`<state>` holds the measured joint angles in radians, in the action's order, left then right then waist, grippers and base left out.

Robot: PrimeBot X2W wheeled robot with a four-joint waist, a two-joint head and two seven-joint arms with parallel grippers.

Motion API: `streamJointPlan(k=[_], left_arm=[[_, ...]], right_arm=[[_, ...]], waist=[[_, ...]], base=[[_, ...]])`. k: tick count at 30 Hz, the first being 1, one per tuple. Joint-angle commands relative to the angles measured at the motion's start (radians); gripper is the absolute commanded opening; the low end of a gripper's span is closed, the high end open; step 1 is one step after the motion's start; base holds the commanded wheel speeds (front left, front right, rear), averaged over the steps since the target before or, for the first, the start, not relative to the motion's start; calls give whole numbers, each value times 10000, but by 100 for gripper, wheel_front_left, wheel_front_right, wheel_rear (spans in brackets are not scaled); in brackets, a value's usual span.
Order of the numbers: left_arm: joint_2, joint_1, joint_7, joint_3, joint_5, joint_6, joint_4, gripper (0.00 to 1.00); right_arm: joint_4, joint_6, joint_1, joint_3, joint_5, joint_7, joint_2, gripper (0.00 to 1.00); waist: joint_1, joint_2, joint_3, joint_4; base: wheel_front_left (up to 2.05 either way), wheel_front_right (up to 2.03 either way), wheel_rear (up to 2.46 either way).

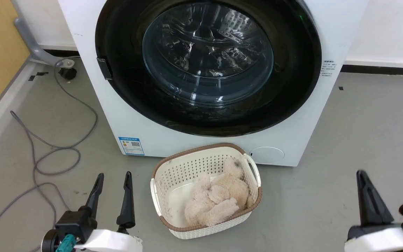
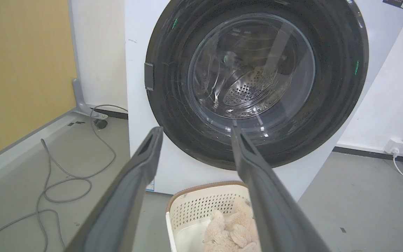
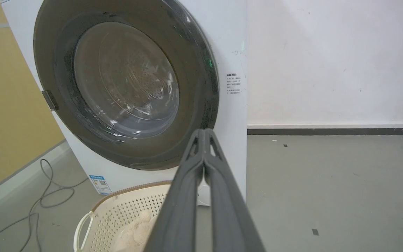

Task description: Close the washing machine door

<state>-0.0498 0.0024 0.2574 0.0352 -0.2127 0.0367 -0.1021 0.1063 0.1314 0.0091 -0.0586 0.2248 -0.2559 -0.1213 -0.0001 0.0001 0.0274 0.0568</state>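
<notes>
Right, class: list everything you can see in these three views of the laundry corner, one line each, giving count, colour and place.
washing machine: 1, white, standing on the grey floor
washing machine door: 1, black rim with clear glass window, on the machine's front, looks shut
sticker: 1, blue and white, low left on the machine's front
laundry basket: 1, cream with brown rim, on the floor before the machine
plush toy: 1, beige, lying in the basket
cable: 1, grey, looped on the floor left of the machine
left gripper: 1, dark fingers, open, left of the basket
right gripper: 1, dark fingers, shut, right of the basket
</notes>
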Motion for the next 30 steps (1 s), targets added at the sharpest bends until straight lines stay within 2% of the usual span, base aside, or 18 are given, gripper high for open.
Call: streamJointPlan(k=[1, 2, 21, 22, 30], left_arm=[[-5, 131, 44, -8, 81, -34, -25, 100], [-5, 159, 44, 4, 132, -4, -64, 100], [-5, 238, 44, 29, 383, 62, 125, 100], [0, 128, -1, 40, 351, 69, 104, 0], [2, 122, -100, 42, 408, 55, 117, 0]], right_arm=[[-97, -7, 153, -11, -97, 16, 72, 0], [-149, -7, 298, -65, -188, 11, 132, 100], [-253, -7, 368, -184, -446, -36, 320, 100], [-196, 0, 294, -174, -403, -11, 272, 0], [-217, 2, 278, -142, -464, 75, 285, 0]], waist=[[1, -1, -18, 11], [1, -1, -34, 22], [1, -1, -14, 33], [1, -1, -12, 34], [1, -1, -20, 13]], base=[[0, 0, 0], [0, 0, 0], [0, 0, 0], [0, 0, 0], [0, 0, 0]])
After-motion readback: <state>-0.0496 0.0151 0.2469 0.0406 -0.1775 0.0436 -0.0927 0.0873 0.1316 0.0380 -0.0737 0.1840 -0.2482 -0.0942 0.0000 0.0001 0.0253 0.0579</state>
